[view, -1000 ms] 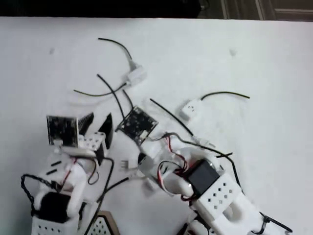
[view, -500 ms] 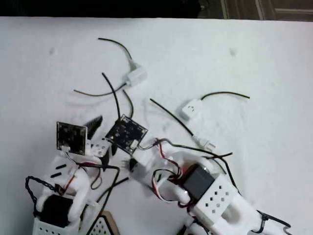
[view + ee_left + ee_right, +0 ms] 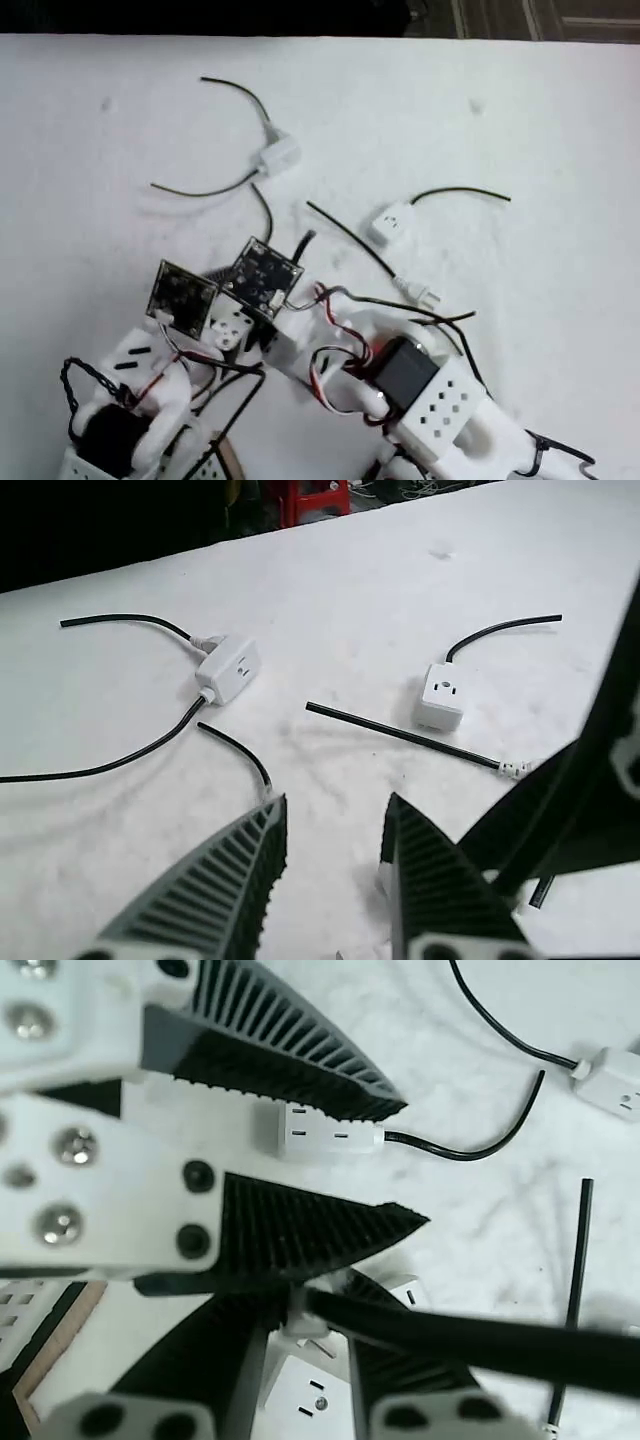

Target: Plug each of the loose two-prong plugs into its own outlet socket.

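Plug (image 3: 298,1322) | right fingers (image 3: 195,1375) seemingly gripping | left fingers (image 3: 225,880) spread

Table (image 3: 560,150) matt, slightly rough; outlet socket (image 3: 441,695) smooth white plastic.

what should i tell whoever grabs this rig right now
Left gripper: open, above the table.
Right gripper: looks shut on the held plug, its black cable trailing off.
Farther out: far outlet, near outlet, and a loose plug beside the near one.
Done: one plug seated in the far outlet.
Left: seat the held plug, then the loose plug.
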